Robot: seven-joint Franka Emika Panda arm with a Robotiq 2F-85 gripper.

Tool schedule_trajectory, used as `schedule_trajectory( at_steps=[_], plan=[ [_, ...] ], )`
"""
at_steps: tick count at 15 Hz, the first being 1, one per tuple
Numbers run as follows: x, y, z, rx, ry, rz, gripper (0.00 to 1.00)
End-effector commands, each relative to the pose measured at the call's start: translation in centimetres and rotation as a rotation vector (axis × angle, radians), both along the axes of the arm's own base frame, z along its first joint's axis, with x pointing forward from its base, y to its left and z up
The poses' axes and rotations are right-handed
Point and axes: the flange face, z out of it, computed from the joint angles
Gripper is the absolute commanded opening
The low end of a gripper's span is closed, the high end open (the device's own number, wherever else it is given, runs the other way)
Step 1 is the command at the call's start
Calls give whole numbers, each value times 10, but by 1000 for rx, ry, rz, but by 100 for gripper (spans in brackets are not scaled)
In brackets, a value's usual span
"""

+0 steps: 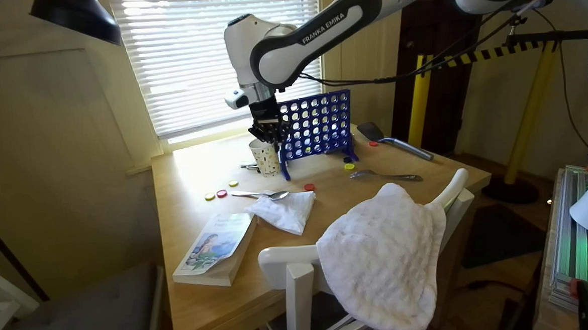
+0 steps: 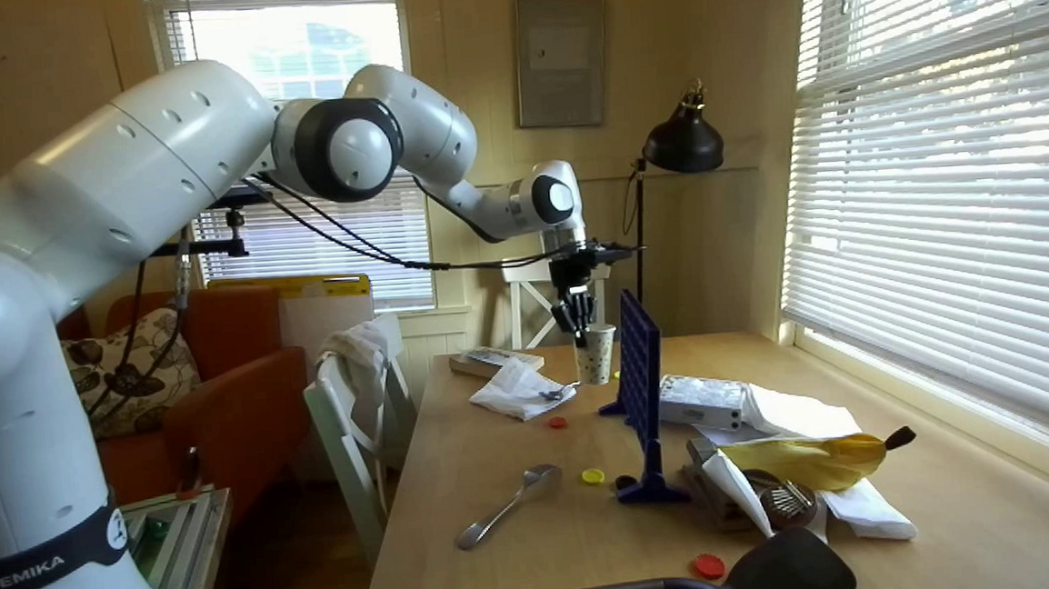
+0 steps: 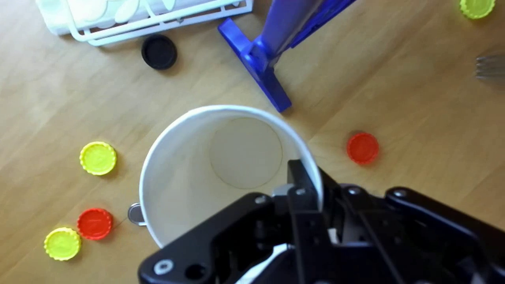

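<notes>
gripping the wall of a spotted cup (image 3: 244,154), the black gripper (image 3: 315,185) is closed, with one finger inside the rim and one outside, between three and four o'clock on the mouth in the wrist view. the cup is mouth-up beside the blue game frame (image 3: 276,39), over the wooden table (image 3: 51,110); whether its base touches the table cannot be told. with the cup as dial centre in the same view, a foot of the frame lies between twelve and one o'clock, a black disc (image 3: 159,52) at eleven, a yellow disc (image 3: 98,158) at nine, a red disc (image 3: 94,223) just beside another yellow disc (image 3: 62,243) at eight, and a lone red disc (image 3: 363,148) toward three. in an exterior view, read from the same centre, a white napkin (image 1: 289,214) with a spoon (image 1: 278,195) partly on it lies between five and six o'clock, a book (image 1: 215,244) at seven, and a fork (image 1: 390,176) and a spatula (image 1: 406,148) toward three; the white arm (image 1: 313,46) spans twelve to two.
</notes>
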Motion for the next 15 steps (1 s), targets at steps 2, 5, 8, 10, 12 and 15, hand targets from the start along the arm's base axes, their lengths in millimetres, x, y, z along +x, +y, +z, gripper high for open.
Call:
schedule_trajectory(
  at_steps=[2, 5, 8, 10, 12, 15],
  plan=[
    [13, 0, -13, -67, -3, 125, 1],
    [23, -3, -24, -70, -41, 201, 1],
    [31, -7, -34, -21, -46, 252, 38],
    [34, -9, -37, -12, -49, 276, 51],
    [34, -10, -38, -21, -41, 296, 65],
    [29, 0, -24, -61, -32, 360, 87]
  ],
)
